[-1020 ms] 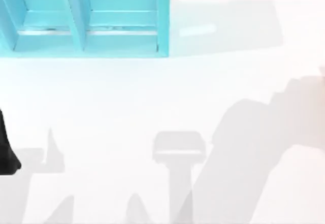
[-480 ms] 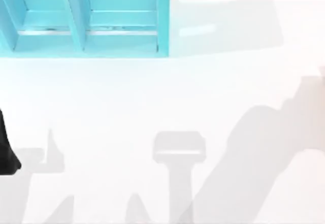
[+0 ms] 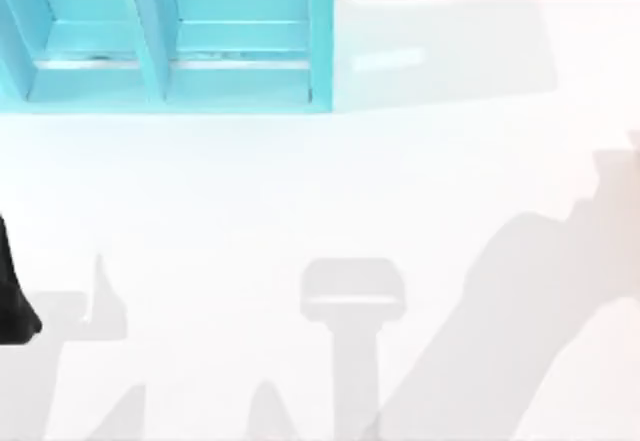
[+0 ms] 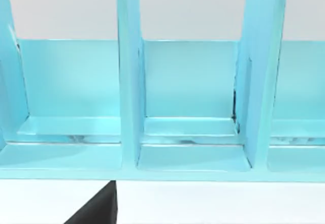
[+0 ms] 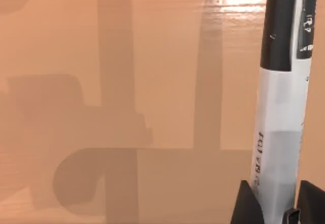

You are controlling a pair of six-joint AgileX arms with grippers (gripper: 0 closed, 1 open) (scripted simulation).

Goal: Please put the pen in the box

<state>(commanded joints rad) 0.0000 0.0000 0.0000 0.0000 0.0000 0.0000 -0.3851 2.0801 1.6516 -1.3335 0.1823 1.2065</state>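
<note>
Fingers (image 5: 251,203) of the right gripper (image 5: 277,211) clamp the pen (image 5: 282,107) (left gripper's state I cannot tell), so the carry is in hand, and next it must travel toward the box (image 3: 320,36) at eleven o'clock.

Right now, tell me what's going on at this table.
The right gripper is shut on the pen, its dark fingers on either side of the white-grey band, over a tan surface. The box stands at the far left of the table in the top view, and the left wrist view looks into its compartments, where no pen lies. The pen is not yet in the box.
</note>
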